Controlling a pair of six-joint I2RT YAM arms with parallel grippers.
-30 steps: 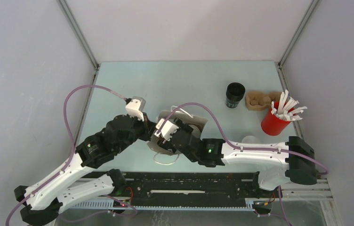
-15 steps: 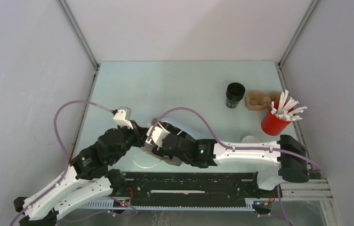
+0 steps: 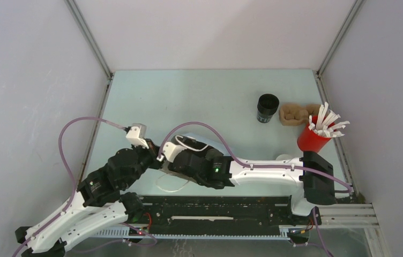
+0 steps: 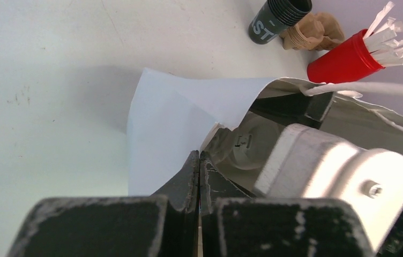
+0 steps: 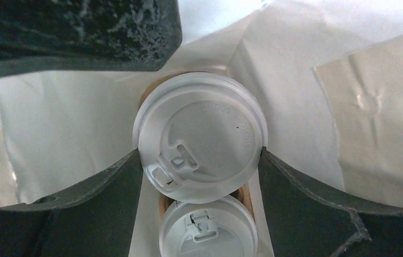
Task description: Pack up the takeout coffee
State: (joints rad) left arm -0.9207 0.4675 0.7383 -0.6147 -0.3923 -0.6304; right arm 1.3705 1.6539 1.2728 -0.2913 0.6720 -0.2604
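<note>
A white paper bag (image 3: 195, 138) stands tilted near the table's front edge, its mouth toward the arms. My left gripper (image 4: 199, 160) is shut on the edge of the bag's (image 4: 172, 123) mouth and holds it up. My right gripper (image 5: 200, 154) reaches inside the bag. Its fingers (image 5: 108, 187) press both sides of a white-lidded coffee cup (image 5: 202, 128). A second lidded cup (image 5: 207, 227) sits just below it in a brown carrier (image 5: 163, 203). In the top view the cups and the right fingertips are hidden by the bag and the arm.
A black cup (image 3: 267, 107), a brown cardboard carrier (image 3: 294, 114) and a red cup of white sticks (image 3: 317, 136) stand at the back right. A clear lid (image 3: 284, 158) lies beside the right arm. One of the bag's string handles (image 3: 170, 184) trails toward the front rail.
Both arms have drawn back toward the near left, taking the bag with them. The bag is now lower and closer to the front edge. Neither grip has changed.
</note>
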